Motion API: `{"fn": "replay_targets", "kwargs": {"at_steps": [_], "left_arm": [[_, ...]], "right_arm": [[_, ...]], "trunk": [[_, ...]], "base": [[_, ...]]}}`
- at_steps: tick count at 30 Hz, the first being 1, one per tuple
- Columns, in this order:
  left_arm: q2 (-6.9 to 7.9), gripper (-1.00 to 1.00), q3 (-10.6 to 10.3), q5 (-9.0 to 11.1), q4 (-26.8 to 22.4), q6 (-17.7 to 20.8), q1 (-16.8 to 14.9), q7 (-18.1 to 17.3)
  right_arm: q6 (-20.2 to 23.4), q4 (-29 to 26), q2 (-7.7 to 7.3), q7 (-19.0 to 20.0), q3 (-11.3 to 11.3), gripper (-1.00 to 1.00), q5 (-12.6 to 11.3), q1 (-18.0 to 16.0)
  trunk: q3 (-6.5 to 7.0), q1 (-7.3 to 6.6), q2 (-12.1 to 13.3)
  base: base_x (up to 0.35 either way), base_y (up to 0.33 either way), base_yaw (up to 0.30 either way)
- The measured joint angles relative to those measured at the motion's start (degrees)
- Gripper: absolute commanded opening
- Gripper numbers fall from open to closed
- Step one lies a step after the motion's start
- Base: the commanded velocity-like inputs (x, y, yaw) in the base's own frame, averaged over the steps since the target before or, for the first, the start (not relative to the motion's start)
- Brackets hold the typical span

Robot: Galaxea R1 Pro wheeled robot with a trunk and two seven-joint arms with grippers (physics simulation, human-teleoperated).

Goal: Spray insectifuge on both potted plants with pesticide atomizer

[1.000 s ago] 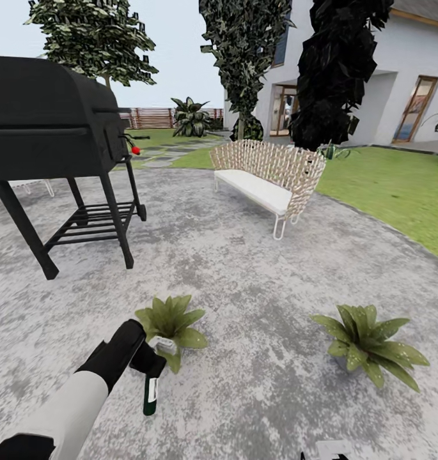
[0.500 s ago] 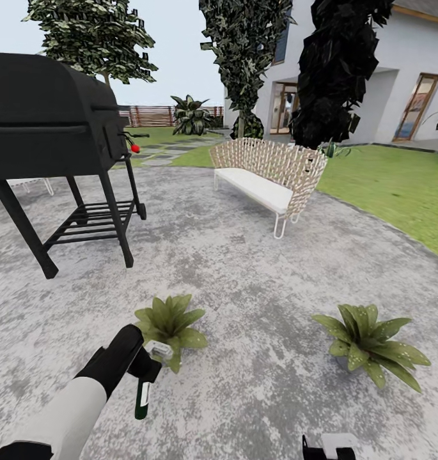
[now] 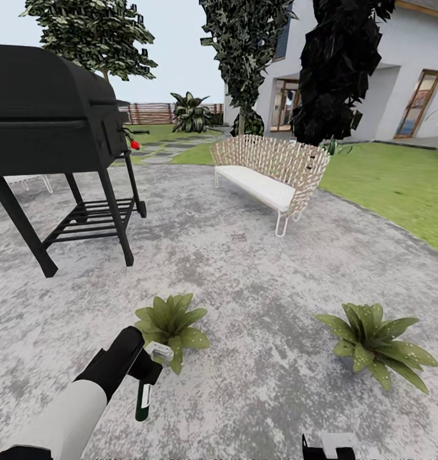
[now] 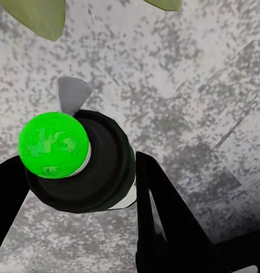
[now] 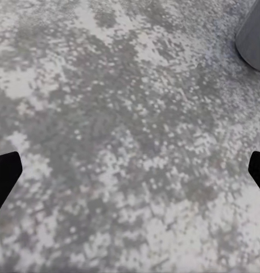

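On the grey stone patio, my left gripper [image 3: 144, 369] is shut on the pesticide atomizer [image 3: 142, 399]. The dark bottle hangs down and the gripper's white piece sits just short of the left potted plant [image 3: 171, 319]. In the left wrist view the bottle [image 4: 104, 170] is seen end-on, with a green disc, clamped between black fingers [image 4: 164, 222]. Green leaves [image 4: 41, 17] lie just beyond it. The right potted plant [image 3: 375, 342] stands apart on the patio. Low at the frame edge is my right gripper [image 3: 327, 444]. It is open [image 5: 130, 170] over bare stone, near a grey pot [image 5: 255, 34].
A black barbecue grill [image 3: 52, 121] stands at the left. A wicker bench [image 3: 270, 176] with a white seat stands further back in the middle. Lawn [image 3: 398, 185] borders the patio on the right, with trees, a fence and a white house beyond.
The atomizer's bottle has swung slightly left under my left gripper. The right gripper has edged into the bottom of the head view, which shifted a little.
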Motion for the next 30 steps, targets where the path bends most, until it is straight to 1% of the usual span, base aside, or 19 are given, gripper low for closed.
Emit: {"fn": "replay_targets", "kwargs": {"at_steps": [7, 13, 16, 17, 19, 23, 24, 26, 30], "left_arm": [[-0.08, -1.00, 0.13, 0.04, -0.08, 0.01, 0.00, 0.00], [-0.14, -1.00, -0.23, -0.01, -0.17, 0.46, -0.31, -0.07], [-0.23, -1.00, -0.15, 0.40, -0.10, 0.98, -0.93, -0.31], [-0.30, -1.00, -0.12, 0.39, -0.07, 1.00, -1.20, -0.36], [-0.46, -1.00, -0.16, 0.49, 0.58, 1.05, -3.16, -0.49], [0.20, -1.00, -0.23, 0.38, 0.78, 1.04, -3.80, -0.53], [0.78, -1.00, -0.25, 0.05, 0.77, 0.94, -3.62, -0.54], [1.32, -1.00, -0.26, 0.30, 0.73, 0.96, -3.48, -0.59], [1.66, -1.00, -0.33, 0.28, 0.71, 0.86, -3.39, -0.59]], "right_arm": [[-0.06, 0.00, 0.04, 0.05, 0.07, 1.00, 0.11, 0.00], [-0.05, 0.00, -0.01, 0.12, 0.08, 1.00, 0.24, 0.00], [0.01, 0.00, -0.01, 0.13, 0.08, 1.00, 0.25, 0.00], [0.02, 0.00, -0.01, 0.13, 0.08, 1.00, 0.25, 0.00], [0.07, 0.00, -0.01, 0.12, 0.08, 1.00, 0.25, 0.00], [0.09, 0.00, -0.01, 0.13, 0.08, 1.00, 0.25, 0.00], [0.09, 0.00, -0.01, 0.13, 0.09, 1.00, 0.25, 0.00], [0.09, 0.00, -0.01, 0.13, 0.08, 1.00, 0.25, 0.00], [0.09, 0.00, -0.01, 0.13, 0.08, 1.00, 0.25, 0.00]], "trunk": [[-1.78, 1.54, -2.81], [-1.83, 1.54, -2.82], [-1.83, 1.54, -2.82], [-1.83, 1.54, -2.82], [-1.83, 1.54, -2.83], [-1.83, 1.54, -2.82], [-1.83, 1.54, -2.82], [-1.83, 1.54, -2.82], [-1.83, 1.54, -2.82]], "base": [[0.000, 0.000, 0.000], [0.000, 0.000, 0.000], [0.000, 0.000, 0.000], [0.000, 0.000, 0.000], [0.000, 0.000, 0.000], [0.000, 0.000, 0.000], [0.000, 0.000, 0.000], [0.000, 0.000, 0.000], [-0.016, 0.002, 0.000]]}}
